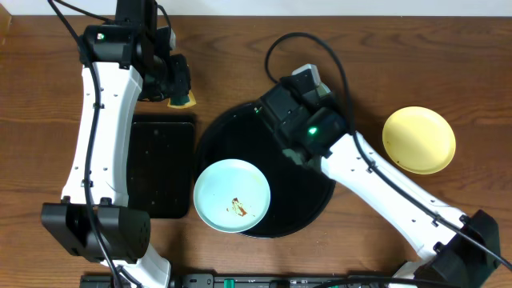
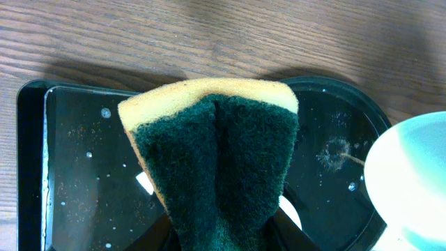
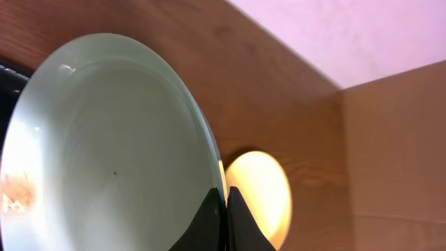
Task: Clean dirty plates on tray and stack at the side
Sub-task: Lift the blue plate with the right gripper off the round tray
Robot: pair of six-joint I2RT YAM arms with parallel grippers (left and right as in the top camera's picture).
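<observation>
Judged mid-cleaning, with pale plate [image 3: 111, 153] pinched by rim in right gripper [image 3: 224, 202] and sponge [image 2: 216, 146] clamped in left gripper [image 1: 179, 91]; requires next bringing sponge onto smeared face.

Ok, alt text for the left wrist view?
Yellow sponge with dark green scouring face, pinched in the left fingers, fills the centre. Behind: rectangular black tray, round black tray, wooden table, pale blue plate at right.

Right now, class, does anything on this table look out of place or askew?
Yes: the smeared pale blue plate sits off-centre on the round black tray, its lower-left edge in the overhead view overhanging the rim, so it may rest tilted.
</observation>
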